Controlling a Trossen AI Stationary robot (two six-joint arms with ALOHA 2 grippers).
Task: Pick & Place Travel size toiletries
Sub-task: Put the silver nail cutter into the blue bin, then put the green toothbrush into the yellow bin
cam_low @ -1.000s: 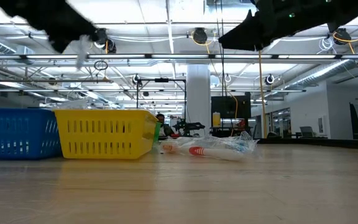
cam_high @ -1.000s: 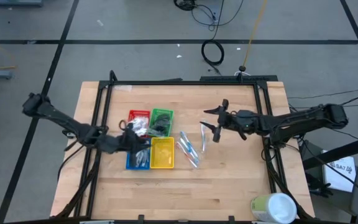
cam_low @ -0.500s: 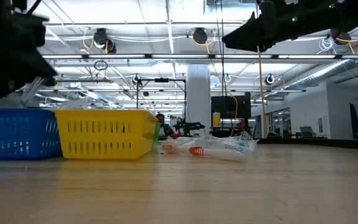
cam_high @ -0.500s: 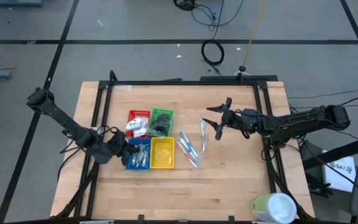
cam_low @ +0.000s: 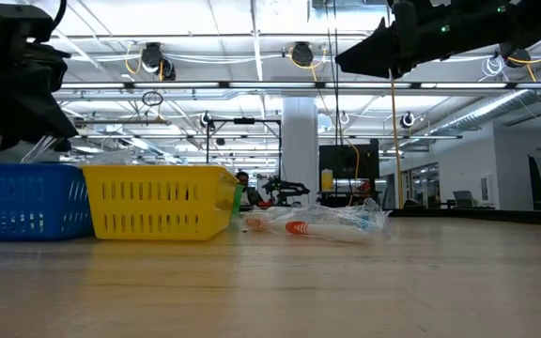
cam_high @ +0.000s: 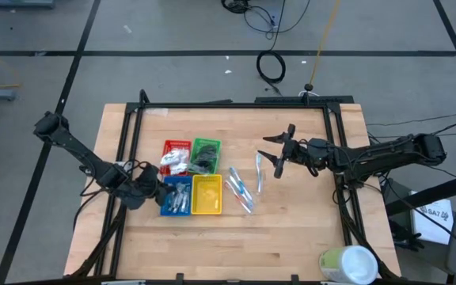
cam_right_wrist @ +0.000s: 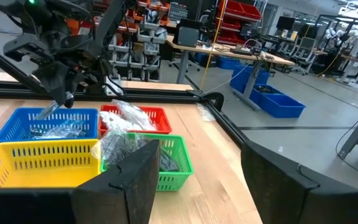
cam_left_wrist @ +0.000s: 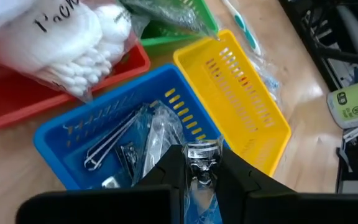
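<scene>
While we look down past our left gripper point(cam_left_wrist: 199, 163), we find its jaws pinching a clear-wrapped packet point(cam_left_wrist: 202, 158) that sits right between the fingertips, held above the blue tray point(cam_left_wrist: 55, 140). Just beyond the fingers, that tray holds more clear packets with metal tools point(cam_left_wrist: 114, 142) inside. Next to it stands the yellow tray point(cam_left_wrist: 253, 106), and farther on the red tray point(cam_left_wrist: 17, 102) carries a bag of cotton swabs point(cam_left_wrist: 61, 46), with the green tray point(cam_left_wrist: 179, 31) beside it. Past the yellow tray, wrapped toothbrushes point(cam_high: 240, 188) lie loose on the wooden table point(cam_high: 291, 229), well apart from our left gripper. Our right gripper point(cam_high: 279, 152) hangs above the table near those toothbrushes, its jaws spread with nothing between them. At the table's near right corner a pale green and white cylinder point(cam_high: 347, 264) stands
</scene>
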